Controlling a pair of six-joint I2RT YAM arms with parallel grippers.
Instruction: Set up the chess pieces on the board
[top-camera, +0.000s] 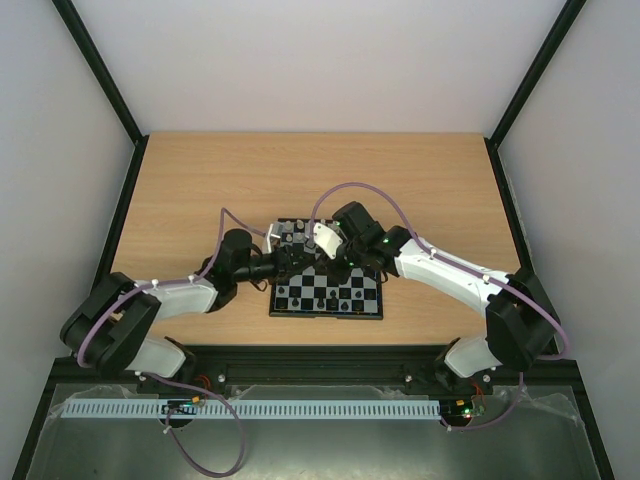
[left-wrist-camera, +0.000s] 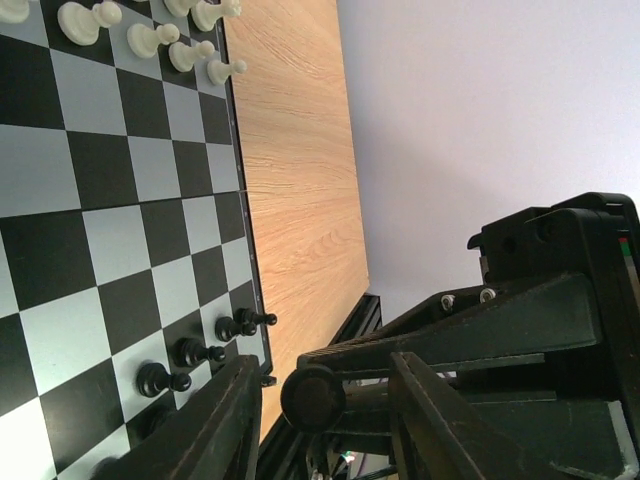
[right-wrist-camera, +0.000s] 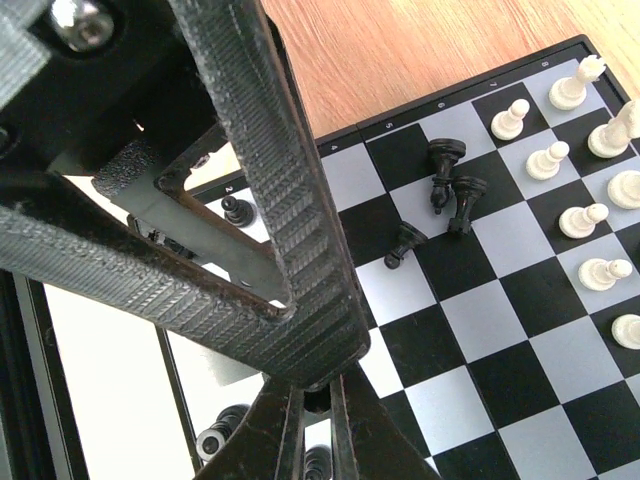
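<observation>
**Tipped black pieces (right-wrist-camera: 447, 170) lie ahead and to the right of the right tool (right-wrist-camera: 318, 425), in the middle of the board (right-wrist-camera: 480, 350).**

The right tool is pinched nearly closed. Whether it holds a piece I cannot tell, because what looks to be a ribbed finger of the left tool (left-wrist-camera: 325, 375) hangs right over its tips. The left tool's fingers stand apart, with a black chess piece visible between them. The three black pieces appear to lie on their sides, long axes running roughly toward the right tool, bases at the far end. White pieces (right-wrist-camera: 560, 215) stand in rows farther to that tool's right. Black pawns (left-wrist-camera: 200, 352) stand just ahead of the left tool, along the board's edge beside the desk (left-wrist-camera: 300, 200). The right tool looks the nearer to the fallen three, so its reach would go forward and right, closing across their length.
</observation>
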